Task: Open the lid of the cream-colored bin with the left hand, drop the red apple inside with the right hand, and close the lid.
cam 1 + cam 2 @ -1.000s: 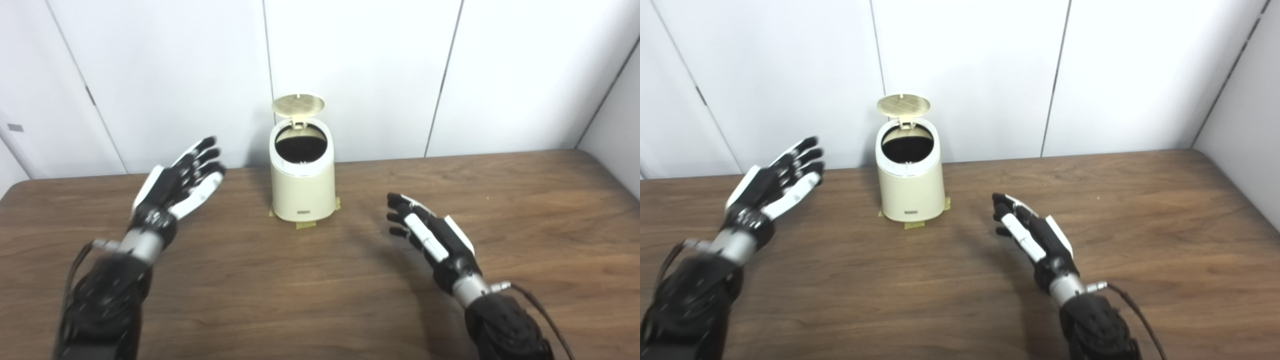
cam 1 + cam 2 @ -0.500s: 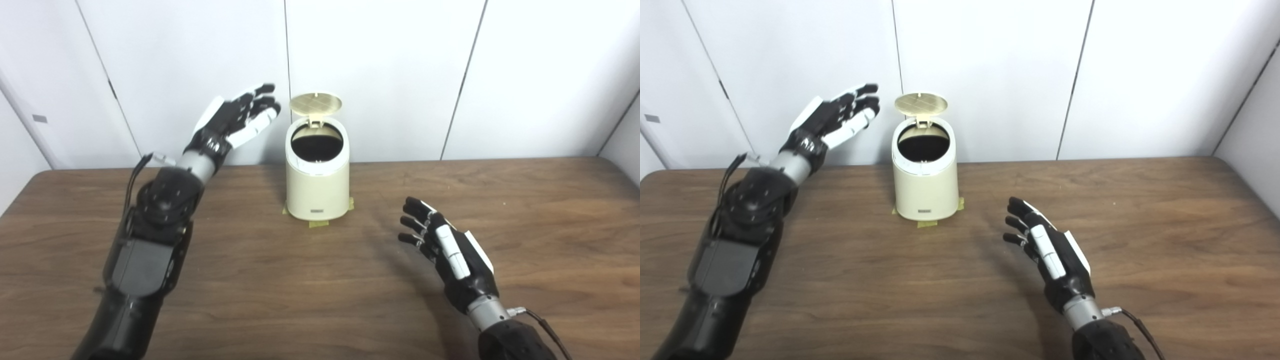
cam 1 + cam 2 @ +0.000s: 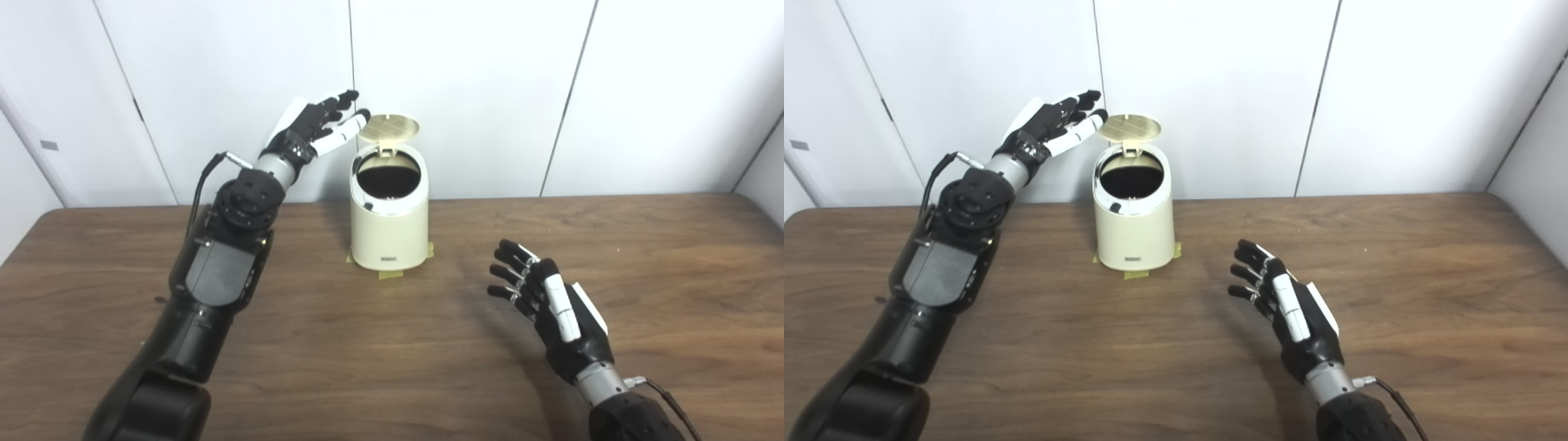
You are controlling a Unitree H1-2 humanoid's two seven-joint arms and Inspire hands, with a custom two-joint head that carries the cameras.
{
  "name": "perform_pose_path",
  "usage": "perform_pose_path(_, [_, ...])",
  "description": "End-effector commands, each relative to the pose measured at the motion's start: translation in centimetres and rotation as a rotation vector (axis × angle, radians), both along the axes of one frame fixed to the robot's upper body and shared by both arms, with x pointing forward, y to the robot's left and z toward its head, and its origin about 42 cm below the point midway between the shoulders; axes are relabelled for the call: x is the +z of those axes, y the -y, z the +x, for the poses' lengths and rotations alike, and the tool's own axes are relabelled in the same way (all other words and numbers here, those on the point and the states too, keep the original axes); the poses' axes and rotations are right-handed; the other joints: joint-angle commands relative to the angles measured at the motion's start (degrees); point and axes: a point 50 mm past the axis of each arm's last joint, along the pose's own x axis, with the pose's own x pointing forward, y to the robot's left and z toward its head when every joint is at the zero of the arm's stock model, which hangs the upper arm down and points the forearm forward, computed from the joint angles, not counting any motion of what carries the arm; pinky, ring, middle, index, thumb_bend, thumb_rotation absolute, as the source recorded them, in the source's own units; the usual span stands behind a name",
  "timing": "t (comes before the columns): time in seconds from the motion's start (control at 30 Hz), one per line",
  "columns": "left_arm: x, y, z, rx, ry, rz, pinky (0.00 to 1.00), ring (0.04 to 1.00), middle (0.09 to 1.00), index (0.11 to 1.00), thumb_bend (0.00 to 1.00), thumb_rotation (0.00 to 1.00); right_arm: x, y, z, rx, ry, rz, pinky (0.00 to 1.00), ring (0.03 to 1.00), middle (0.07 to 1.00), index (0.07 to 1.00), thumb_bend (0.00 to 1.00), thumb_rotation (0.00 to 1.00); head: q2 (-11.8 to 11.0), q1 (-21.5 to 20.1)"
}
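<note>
Brown wooden table [image 3: 643,257] against white wall panels [image 3: 465,79]

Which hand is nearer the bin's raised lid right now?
Left. The left hand hovers beside the lid, fingers near its edge; the right hand is low over the table, well clear.

You see a cream bin [image 3: 389,229] whose raised lid [image 3: 389,127] shows a pale grid pattern, a dark wood-grain bench [image 3: 367,343], and black-and-white hands [image 3: 315,125] [image 3: 554,309] before white wall panels [image 3: 465,79]
</note>
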Motion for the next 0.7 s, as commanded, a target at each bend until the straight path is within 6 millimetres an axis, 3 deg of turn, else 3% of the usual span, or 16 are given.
perform_pose_path(0.0, [5.0, 1.1, 0.8, -0.033, 0.153, 0.013, 0.96, 0.961, 0.948, 0.92, 0.41, 0.65, 1.8, -0.1, 0.8, 0.007, 0.104, -0.038, 0.74, 0.853, 0.882, 0.858, 0.63, 0.89, 0.07, -0.06])
perform_pose_path(0.37, [6.1, 3.0, -0.1, -0.086, 0.29, 0.298, 0.71, 0.8, 0.827, 0.851, 0.48, 0.61, 1.4, -0.3, 0.8, 0.005, 0.125, -0.246, 0.7, 0.833, 0.87, 0.865, 0.55, 0.96, -0.05, -0.42])
perform_pose_path(0.43, [6.0, 2.9, -0.6, -0.098, 0.314, 0.36, 0.71, 0.805, 0.826, 0.838, 0.5, 0.57, 1.5, -0.4, 0.7, -0.006, 0.124, -0.298, 0.69, 0.82, 0.861, 0.862, 0.52, 0.93, 0.04, -0.54])
perform_pose_path(0.67, [5.8, 2.2, -2.5, -0.148, 0.372, 0.524, 0.82, 0.878, 0.862, 0.829, 0.51, 0.6, 1.6, -0.7, 0.7, -0.03, 0.118, -0.401, 0.65, 0.797, 0.844, 0.864, 0.48, 0.92, 0.0, -0.51])
